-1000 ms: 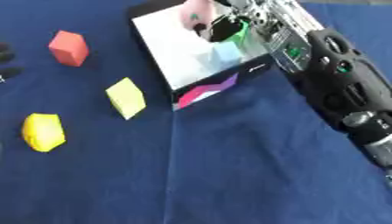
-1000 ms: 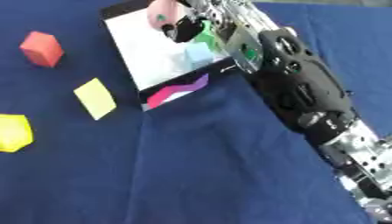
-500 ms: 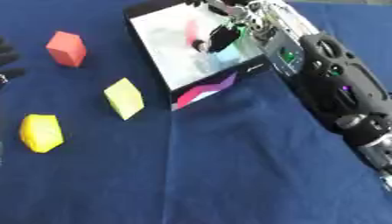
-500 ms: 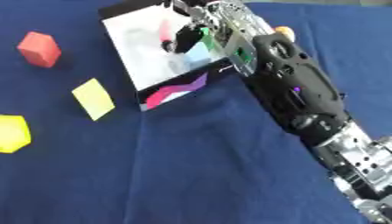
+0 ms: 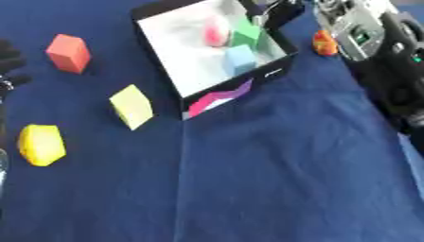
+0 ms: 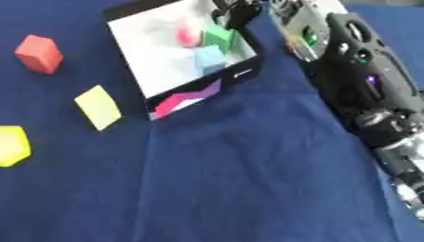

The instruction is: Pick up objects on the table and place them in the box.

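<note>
- A dark blue cloth covers the whole table, creased down the middle below the box.
- The box, white inside with black walls and a pink and purple flash on its near side, sits at the top centre, turned at an angle.
- Inside it, a blurred pink piece, a green block beside it, and a pale blue block just below the two.
- The right arm comes in along the right side, black with silver housing, reaching up to the box's far right corner.
- The right hand shows only as dark fingers at that corner by the top edge; I cannot tell whether they are spread or curled, or whether they have hold of anything.
- Out on the cloth: a red block far left, a pale yellow block lower and nearer the box, a bright yellow piece near the left edge.
- An orange piece lies just right of the box, beside the arm.
- The left hand peeks in at the left edge near the red block, dark fingers only partly showing, touching nothing.
</note>
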`<action>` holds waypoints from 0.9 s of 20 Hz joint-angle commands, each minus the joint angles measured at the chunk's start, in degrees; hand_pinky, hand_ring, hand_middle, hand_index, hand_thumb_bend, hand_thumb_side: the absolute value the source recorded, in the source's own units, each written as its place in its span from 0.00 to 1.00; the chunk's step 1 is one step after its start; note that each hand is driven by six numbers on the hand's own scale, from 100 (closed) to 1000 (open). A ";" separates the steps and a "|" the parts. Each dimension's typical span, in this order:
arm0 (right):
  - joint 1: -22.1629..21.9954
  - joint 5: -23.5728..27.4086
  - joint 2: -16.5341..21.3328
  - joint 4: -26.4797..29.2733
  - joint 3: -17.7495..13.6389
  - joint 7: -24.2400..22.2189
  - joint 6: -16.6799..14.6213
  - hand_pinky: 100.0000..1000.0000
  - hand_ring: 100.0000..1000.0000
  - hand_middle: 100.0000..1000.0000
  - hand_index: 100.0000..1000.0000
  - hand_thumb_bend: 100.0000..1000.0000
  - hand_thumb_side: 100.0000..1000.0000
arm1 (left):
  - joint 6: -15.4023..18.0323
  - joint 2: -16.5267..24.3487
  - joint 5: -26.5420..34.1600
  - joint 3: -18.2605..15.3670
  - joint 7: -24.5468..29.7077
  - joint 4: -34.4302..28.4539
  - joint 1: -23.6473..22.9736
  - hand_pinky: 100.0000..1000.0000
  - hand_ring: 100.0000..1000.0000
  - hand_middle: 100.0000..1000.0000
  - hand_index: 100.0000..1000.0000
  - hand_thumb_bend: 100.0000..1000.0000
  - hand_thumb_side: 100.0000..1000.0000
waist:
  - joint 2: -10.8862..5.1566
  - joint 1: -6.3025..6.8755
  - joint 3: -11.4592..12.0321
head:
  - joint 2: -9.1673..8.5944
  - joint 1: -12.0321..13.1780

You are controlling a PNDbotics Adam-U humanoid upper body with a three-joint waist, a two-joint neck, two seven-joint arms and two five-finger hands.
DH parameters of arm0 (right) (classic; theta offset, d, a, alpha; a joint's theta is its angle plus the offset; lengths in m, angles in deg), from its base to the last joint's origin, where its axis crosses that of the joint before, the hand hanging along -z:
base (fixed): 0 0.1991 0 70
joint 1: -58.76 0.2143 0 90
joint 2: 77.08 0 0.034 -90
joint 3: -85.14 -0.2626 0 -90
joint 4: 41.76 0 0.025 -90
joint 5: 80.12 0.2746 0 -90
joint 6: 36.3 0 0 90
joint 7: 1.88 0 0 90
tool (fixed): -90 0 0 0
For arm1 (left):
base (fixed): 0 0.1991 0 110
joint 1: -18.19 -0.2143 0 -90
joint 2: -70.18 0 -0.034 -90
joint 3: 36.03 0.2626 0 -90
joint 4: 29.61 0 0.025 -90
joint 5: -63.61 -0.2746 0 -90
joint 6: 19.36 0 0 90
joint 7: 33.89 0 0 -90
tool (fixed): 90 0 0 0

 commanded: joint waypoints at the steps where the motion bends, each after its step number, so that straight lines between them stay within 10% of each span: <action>1: -0.52 3.92 6.60 0.13 -2.73 -0.13 -0.16 0.84 0.90 0.80 0.88 0.14 0.00 | 0.09 1.88 -0.27 -0.90 -0.49 -0.79 0.21 0.66 0.72 0.63 0.73 0.00 0.70 | -5.48 -0.68 -0.15 | 0.19 0.43; 8: -6.06 7.17 13.85 -0.89 -5.98 -3.51 -3.79 0.86 0.92 0.82 0.89 0.16 0.03 | 0.17 2.25 -0.31 -1.24 -0.82 -0.85 -0.01 0.66 0.72 0.63 0.72 0.00 0.70 | -5.41 -0.92 -0.45 | -0.17 1.16; 18: -8.48 2.92 14.30 -3.98 -7.42 -7.44 -7.44 0.86 0.93 0.82 0.88 0.23 0.07 | 0.09 2.07 -0.31 -1.21 -0.51 -1.19 0.50 0.66 0.72 0.63 0.72 0.00 0.70 | -4.59 -0.83 0.12 | -1.47 0.49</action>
